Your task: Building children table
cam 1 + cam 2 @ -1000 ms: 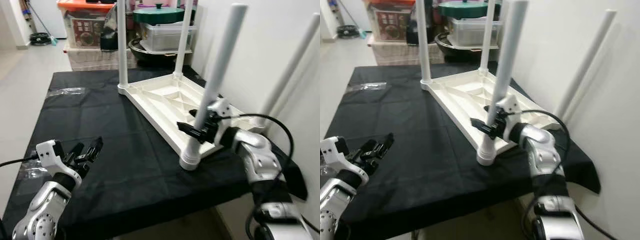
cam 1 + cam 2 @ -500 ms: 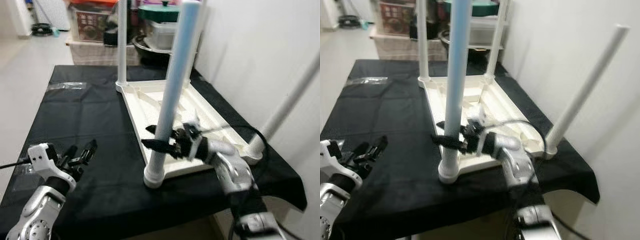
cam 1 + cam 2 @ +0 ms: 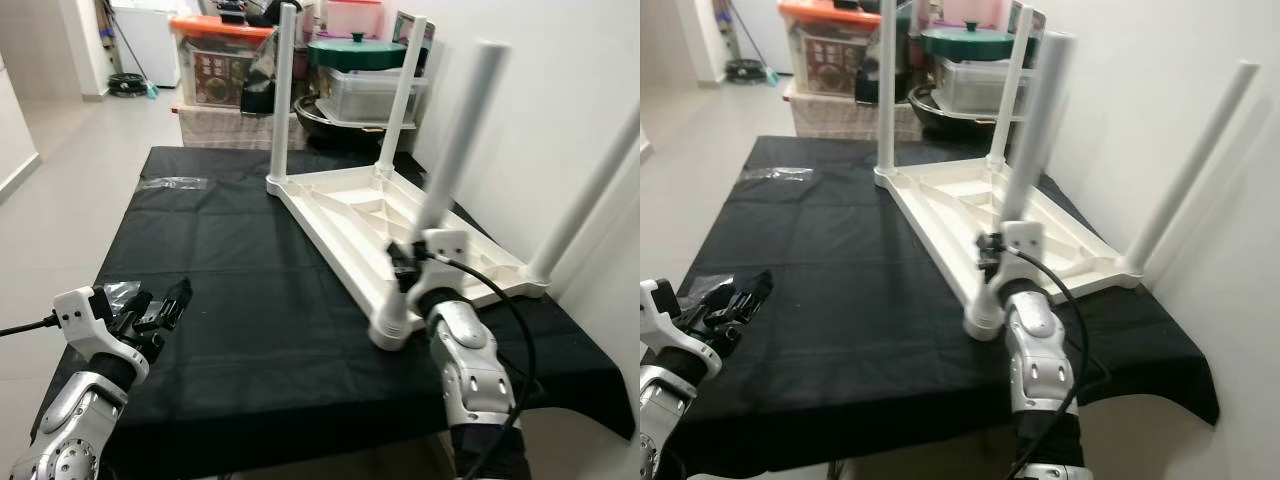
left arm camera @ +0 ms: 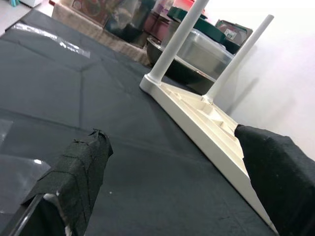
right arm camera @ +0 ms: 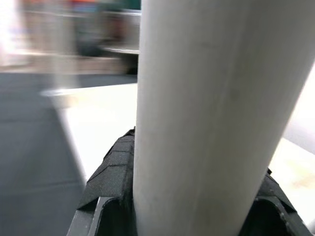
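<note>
Four white plastic legs (image 3: 455, 190) rise from your upturned white plastic children's table (image 3: 385, 225), near the black-clothed desk's (image 3: 230, 300) right edge. Right wrist view: right gripper (image 5: 197, 196) clamps one leg. Left wrist view: left gripper (image 4: 172, 177) fingers spread, empty.

Near leg (image 3: 447, 190) tilted back toward wall; right gripper (image 3: 407, 268) still clamped, now in front of it.

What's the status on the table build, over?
Right gripper shut on near table leg. Left gripper open, hovering over black cloth. Tabletop upside down, four legs up. Nothing in the way.
</note>
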Robot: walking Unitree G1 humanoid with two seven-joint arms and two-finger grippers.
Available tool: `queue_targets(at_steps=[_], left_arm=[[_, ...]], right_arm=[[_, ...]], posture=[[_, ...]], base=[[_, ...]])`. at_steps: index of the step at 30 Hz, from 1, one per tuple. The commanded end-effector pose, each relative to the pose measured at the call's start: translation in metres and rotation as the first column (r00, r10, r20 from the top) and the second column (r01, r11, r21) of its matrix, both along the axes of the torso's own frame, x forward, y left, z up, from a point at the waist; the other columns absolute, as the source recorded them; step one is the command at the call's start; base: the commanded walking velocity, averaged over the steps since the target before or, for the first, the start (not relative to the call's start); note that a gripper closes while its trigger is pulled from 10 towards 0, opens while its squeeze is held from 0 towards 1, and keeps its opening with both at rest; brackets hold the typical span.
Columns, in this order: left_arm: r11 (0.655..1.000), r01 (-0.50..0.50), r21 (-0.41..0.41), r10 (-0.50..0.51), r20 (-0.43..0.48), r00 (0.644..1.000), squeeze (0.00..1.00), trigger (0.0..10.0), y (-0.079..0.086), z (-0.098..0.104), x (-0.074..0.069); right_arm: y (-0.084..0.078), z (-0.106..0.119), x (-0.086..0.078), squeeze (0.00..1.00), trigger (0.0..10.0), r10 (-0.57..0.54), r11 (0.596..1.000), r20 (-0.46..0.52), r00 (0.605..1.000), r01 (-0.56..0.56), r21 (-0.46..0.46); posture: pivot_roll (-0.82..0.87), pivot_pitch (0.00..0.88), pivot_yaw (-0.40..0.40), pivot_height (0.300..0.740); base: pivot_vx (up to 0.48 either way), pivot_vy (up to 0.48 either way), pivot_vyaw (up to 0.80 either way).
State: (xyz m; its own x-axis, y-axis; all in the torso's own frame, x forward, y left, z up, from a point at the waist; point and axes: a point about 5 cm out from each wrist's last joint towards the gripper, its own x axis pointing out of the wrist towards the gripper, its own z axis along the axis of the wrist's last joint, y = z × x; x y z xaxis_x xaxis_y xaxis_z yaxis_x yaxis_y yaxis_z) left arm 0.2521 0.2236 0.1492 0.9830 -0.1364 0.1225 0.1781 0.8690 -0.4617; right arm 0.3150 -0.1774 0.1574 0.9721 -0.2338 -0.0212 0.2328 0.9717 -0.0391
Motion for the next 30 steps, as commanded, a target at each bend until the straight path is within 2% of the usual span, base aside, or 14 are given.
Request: queue_targets(at_steps=[1,2,3,7,8,9,13,14,18,19,20,24,29,30], left_arm=[[1.000,0.016,-0.006,-0.016,-0.027,1.000,0.00,10.0,-0.003,-0.005,0.002],[1.000,0.016,-0.006,-0.017,-0.027,1.000,0.00,10.0,-0.003,-0.005,0.002],[1.000,0.017,-0.007,-0.017,-0.027,1.000,0.00,10.0,-0.003,-0.005,0.002],[1.000,0.015,-0.006,-0.015,-0.026,1.000,0.00,10.0,-0.002,-0.005,0.001],[1.000,0.011,-0.007,-0.011,-0.024,1.000,0.00,10.0,-0.001,-0.004,0.000],[1.000,0.007,-0.006,-0.008,-0.023,1.000,0.00,10.0,0.000,-0.004,-0.001],[1.000,-0.001,-0.005,0.001,-0.020,1.000,0.00,10.0,0.002,-0.004,-0.002],[1.000,-0.003,-0.004,0.003,-0.020,1.000,0.00,10.0,0.003,-0.004,-0.002],[1.000,-0.007,-0.004,0.007,-0.018,1.000,0.00,10.0,0.003,-0.004,-0.002],[1.000,-0.008,-0.004,0.008,-0.018,1.000,0.00,10.0,0.003,-0.004,-0.001],[1.000,0.000,-0.003,0.000,-0.013,1.000,0.00,10.0,0.000,-0.004,0.001],[1.000,0.002,-0.004,-0.002,-0.002,1.000,0.00,10.0,-0.001,-0.001,0.004],[1.000,0.000,-0.005,0.000,0.000,1.000,0.00,10.0,0.000,-0.001,0.004],[1.000,-0.001,-0.003,0.001,0.001,1.000,0.00,10.0,-0.001,-0.001,0.003]], right_arm=[[-0.044,-0.029,-0.018,0.00,0.0,-0.289,0.953,-0.168,0.943,0.266,-0.144],[-0.037,-0.026,-0.016,0.00,0.0,-0.261,0.962,-0.171,0.950,0.240,-0.131],[-0.023,-0.022,-0.011,0.00,10.0,-0.191,0.980,-0.165,0.968,0.179,-0.083],[-0.001,-0.011,-0.003,0.00,10.0,-0.066,0.998,-0.110,0.992,0.063,-0.031],[-0.002,0.004,0.004,0.16,10.0,-0.029,1.000,0.000,1.000,0.029,0.001],[-0.008,0.009,0.014,1.00,10.0,-0.008,1.000,0.015,1.000,0.008,-0.007],[-0.021,0.023,0.036,1.00,10.0,0.079,0.997,0.018,0.997,-0.079,-0.012],[-0.022,0.028,0.041,0.00,10.0,0.116,0.993,0.022,0.993,-0.116,-0.001],[-0.015,0.044,0.053,0.00,10.0,0.435,0.897,0.076,0.897,-0.439,0.045],[-0.010,0.046,0.054,0.00,10.0,0.572,0.817,0.080,0.816,-0.576,0.029],[0.000,0.041,0.054,0.00,10.0,0.759,0.650,0.034,0.650,-0.760,0.013],[0.015,0.031,0.057,0.00,10.0,0.844,0.535,-0.029,0.535,-0.844,0.016],[0.031,0.022,0.057,0.00,10.0,0.885,0.464,-0.052,0.463,-0.885,0.021],[0.043,0.018,0.054,0.00,8.7,0.917,0.398,-0.043,0.396,-0.917,0.037]], posture=[[-0.04,0.000,-0.081,0.740],[-0.04,0.000,-0.081,0.740],[-0.04,0.000,-0.085,0.740],[-0.04,0.000,-0.088,0.740],[-0.03,0.000,-0.093,0.740],[-0.02,0.000,-0.099,0.740],[-0.02,0.000,-0.105,0.740],[-0.01,0.000,-0.106,0.740],[-0.01,0.000,-0.107,0.740],[-0.01,0.000,-0.107,0.740],[0.00,0.000,-0.111,0.740],[0.01,0.000,-0.116,0.740],[0.02,0.000,-0.121,0.740],[0.03,0.000,-0.126,0.740]], base=[[0.000,0.000,0.00],[0.000,0.000,0.00],[0.000,0.000,0.00],[0.000,0.000,0.00],[0.000,0.000,0.00],[0.000,0.000,0.00],[0.000,0.000,0.00],[0.000,0.000,0.00],[0.000,0.000,0.00],[0.000,0.000,0.00],[0.000,0.000,0.00],[0.000,0.000,0.00],[0.000,0.000,0.00],[0.000,0.000,0.00]])
